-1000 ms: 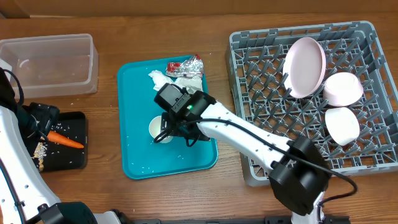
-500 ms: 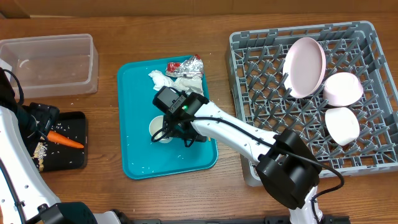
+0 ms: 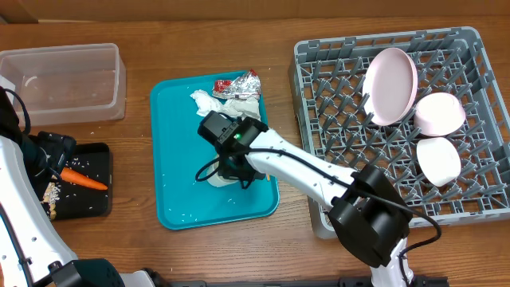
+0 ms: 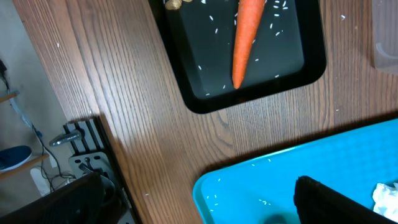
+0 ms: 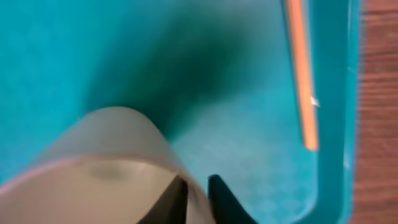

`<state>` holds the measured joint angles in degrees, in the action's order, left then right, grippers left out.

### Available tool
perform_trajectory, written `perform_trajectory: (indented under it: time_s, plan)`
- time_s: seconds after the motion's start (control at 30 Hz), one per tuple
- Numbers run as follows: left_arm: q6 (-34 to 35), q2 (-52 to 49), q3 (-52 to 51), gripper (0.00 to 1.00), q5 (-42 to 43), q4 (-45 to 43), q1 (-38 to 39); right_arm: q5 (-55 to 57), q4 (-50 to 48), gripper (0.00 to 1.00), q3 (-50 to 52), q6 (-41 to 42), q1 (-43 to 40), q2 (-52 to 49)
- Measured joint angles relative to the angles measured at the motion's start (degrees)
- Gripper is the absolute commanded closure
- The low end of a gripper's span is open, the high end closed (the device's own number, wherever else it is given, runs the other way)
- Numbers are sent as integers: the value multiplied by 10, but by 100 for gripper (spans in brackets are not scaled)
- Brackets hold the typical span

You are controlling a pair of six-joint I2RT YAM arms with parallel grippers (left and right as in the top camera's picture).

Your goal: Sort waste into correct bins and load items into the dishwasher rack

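My right gripper is down on the teal serving tray, shut on the rim of the white cup; one finger is inside the cup and one outside. From overhead the cup is mostly hidden under the gripper. The fork's yellow handle lies by the tray's wall. Crumpled napkins and the foil wrapper sit at the tray's far end. The carrot and beige food bits lie in the black tray. My left gripper hangs open and holds nothing.
The clear tub stands at the far left. The grey dishwasher rack on the right holds the pink plate and two bowls. Rice grains dot the black tray.
My right gripper has shifted a little over the cup and closed on its rim. The left arm has not moved.
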<state>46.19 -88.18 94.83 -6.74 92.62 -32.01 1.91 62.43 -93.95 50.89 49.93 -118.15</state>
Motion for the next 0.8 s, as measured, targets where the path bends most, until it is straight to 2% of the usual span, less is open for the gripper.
perform_trajectory:
  time_s: [0.43,0.8]
  plan:
    - [0,0,0,0,0,0,0,132,151,96,-120,14,1,0]
    - [0,0,0,0,0,0,0,221,163,96,-120,57,39,-6]
